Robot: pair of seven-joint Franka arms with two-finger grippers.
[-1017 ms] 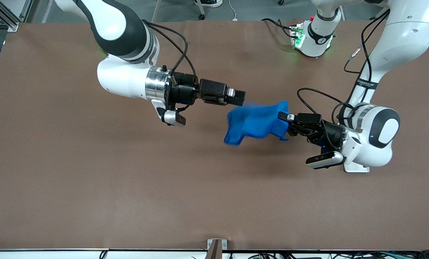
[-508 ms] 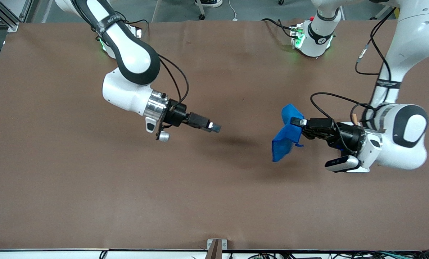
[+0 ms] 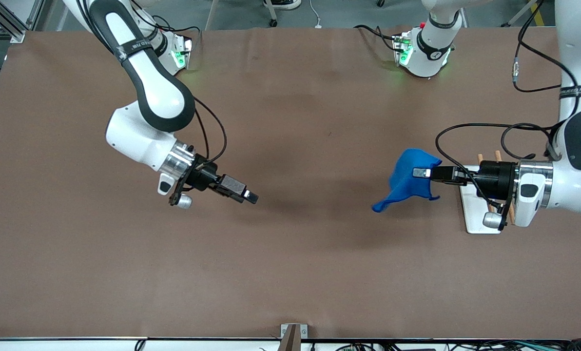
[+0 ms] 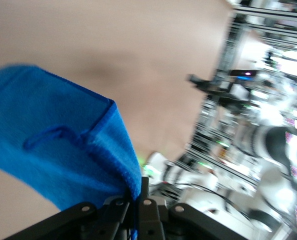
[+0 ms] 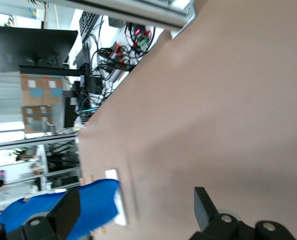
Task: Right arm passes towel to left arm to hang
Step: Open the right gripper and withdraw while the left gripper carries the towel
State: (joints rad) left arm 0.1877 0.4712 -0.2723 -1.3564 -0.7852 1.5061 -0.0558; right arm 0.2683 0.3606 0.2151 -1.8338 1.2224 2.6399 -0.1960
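The towel is a bright blue cloth that hangs in the air from my left gripper, which is shut on its upper edge. It is over the table, just beside a white-based rack. In the left wrist view the towel fills the space in front of the left gripper, and a small loop shows on it. My right gripper is open and holds nothing, over the middle of the table toward the right arm's end. In the right wrist view the right gripper faces the distant towel.
The white-based rack has thin wooden pegs and stands under the left arm's wrist, toward the left arm's end of the table. Brown table surface spreads between the two grippers. Both arm bases stand along the table edge farthest from the front camera.
The right gripper has let go of the towel and drawn back toward its own end. The left gripper has carried the towel toward the rack at its end.
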